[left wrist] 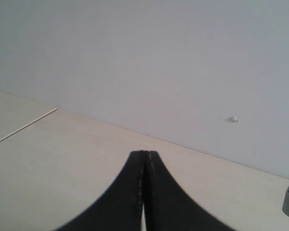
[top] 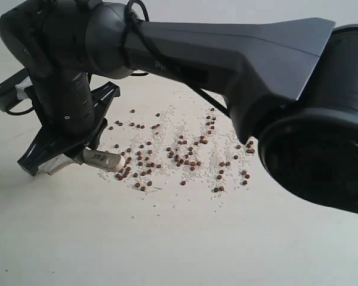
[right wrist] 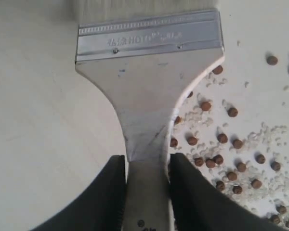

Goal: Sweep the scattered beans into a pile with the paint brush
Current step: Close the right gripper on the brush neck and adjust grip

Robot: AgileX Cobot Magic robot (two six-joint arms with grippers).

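Item: wide flat paint brush [right wrist: 149, 96] with white handle, stamped silver metal band and pale bristles, the bristles mostly cut off at the frame edge. Location: low over the pale tabletop [top: 167, 250], at the left margin of the scatter in the exterior view [top: 102, 159]. Long axis: runs straight out from the fingers, handle nearest them, band and bristles at the far end. Holder: right gripper [right wrist: 147, 161], its two black fingers [right wrist: 106, 192] clamped on the narrow neck of the handle, one on each edge. Associated material: small round reddish-brown beans [right wrist: 205, 106], several dozen, spread loosely to the right of the brush in the exterior view [top: 179, 158]. They lie off one side edge of the brush, and the nearest sit just beside the handle. Fine white crumbs [right wrist: 274, 132] are mixed among them. No dense pile shows; the gathering looks barely begun. Judgement: the right arm is the working arm and already at the beans, so a stroke would carry the brush sideways toward the scatter, bristles down. Left gripper [left wrist: 144, 154]: black fingers [left wrist: 130, 192] pressed together, holding nothing, over bare tabletop before a plain wall, no beans in its view.
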